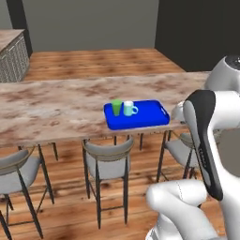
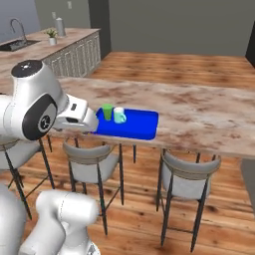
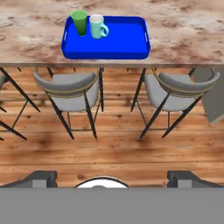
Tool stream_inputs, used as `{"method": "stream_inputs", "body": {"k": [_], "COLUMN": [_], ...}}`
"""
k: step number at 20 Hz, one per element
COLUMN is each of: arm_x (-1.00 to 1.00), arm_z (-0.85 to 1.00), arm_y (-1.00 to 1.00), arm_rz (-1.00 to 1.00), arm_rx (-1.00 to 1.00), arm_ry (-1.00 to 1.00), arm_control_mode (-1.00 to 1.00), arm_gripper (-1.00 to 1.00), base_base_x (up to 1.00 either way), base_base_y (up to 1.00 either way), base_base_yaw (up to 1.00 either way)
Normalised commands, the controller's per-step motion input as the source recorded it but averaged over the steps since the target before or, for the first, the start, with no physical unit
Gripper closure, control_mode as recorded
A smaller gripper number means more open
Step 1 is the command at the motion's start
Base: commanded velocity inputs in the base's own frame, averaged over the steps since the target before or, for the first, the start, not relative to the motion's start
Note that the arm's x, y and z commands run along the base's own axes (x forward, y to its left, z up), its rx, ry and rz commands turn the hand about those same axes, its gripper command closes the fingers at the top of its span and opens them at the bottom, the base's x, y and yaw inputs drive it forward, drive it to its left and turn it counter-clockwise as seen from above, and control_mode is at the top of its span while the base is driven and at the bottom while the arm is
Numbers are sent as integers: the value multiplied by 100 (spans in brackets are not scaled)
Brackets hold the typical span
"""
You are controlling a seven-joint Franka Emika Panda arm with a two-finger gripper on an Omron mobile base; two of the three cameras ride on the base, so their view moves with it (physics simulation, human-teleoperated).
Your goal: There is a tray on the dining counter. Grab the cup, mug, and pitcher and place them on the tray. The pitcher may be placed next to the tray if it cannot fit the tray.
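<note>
A bright blue tray (image 1: 145, 115) (image 2: 137, 124) (image 3: 124, 41) lies at the near edge of the marbled dining counter (image 1: 56, 105) (image 2: 199, 112) (image 3: 183, 30). At the tray's left end the green cup (image 1: 116, 107) (image 2: 107, 111) (image 3: 79, 22) stands upright, with the teal mug (image 1: 129, 108) (image 2: 119, 115) (image 3: 97, 26) close beside it on the right, its handle pointing right. The pitcher is out of view. My gripper (image 3: 113, 178) is open with nothing between its fingers. It hangs back from the counter edge, over the floor in front of the stools.
Grey-seated stools (image 1: 108, 159) (image 2: 189, 174) (image 3: 70, 89) stand tucked under the counter's near edge, on a wooden floor. A kitchen worktop with a sink (image 2: 30, 50) and a small plant (image 2: 52, 36) runs at the far left.
</note>
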Motion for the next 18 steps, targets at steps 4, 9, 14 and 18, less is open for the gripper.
{"method": "stream_inputs", "body": {"k": [4, 9, 14, 18], "arm_x": [0, 0, 0, 0], "arm_z": [0, 0, 0, 0], "arm_y": [0, 0, 0, 0], "arm_rz": [0, 0, 0, 0], "arm_rx": [0, 0, 0, 0], "arm_ry": [0, 0, 0, 0], "arm_control_mode": [100, 100, 100, 100], "arm_gripper": [-100, -100, -100, -100], "base_base_x": [-19, 0, 0, 0], "base_base_y": [100, 100, 100, 100], "base_base_yaw": [-3, -2, 0, 0]}}
